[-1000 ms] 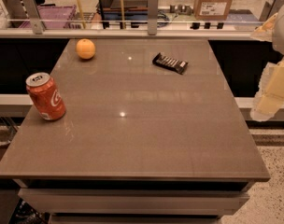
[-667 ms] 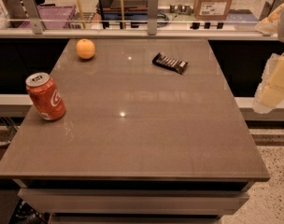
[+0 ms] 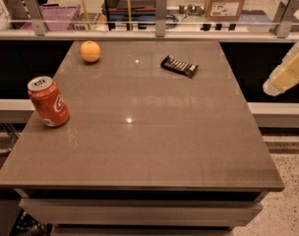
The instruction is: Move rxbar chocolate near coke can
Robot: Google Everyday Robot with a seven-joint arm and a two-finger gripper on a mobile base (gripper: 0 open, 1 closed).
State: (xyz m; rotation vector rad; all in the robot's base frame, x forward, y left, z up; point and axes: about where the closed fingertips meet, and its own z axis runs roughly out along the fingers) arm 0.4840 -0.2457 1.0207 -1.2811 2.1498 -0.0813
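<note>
Rxbar chocolate (image 3: 179, 66) lies flat, long axis far-left to near-right; gripper (image 3: 286, 75), state unclear, hangs far right.

The robot's pale tool (image 3: 286, 76) is hanging in the air off the right edge of the worktop (image 3: 154, 151), nearer its far right corner, slanting down toward that edge and touching nothing.

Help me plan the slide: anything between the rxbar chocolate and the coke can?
Nothing visible between rxbar chocolate and coke can. The orange lies behind that line; the gripper hangs beyond the table's right side.
</note>
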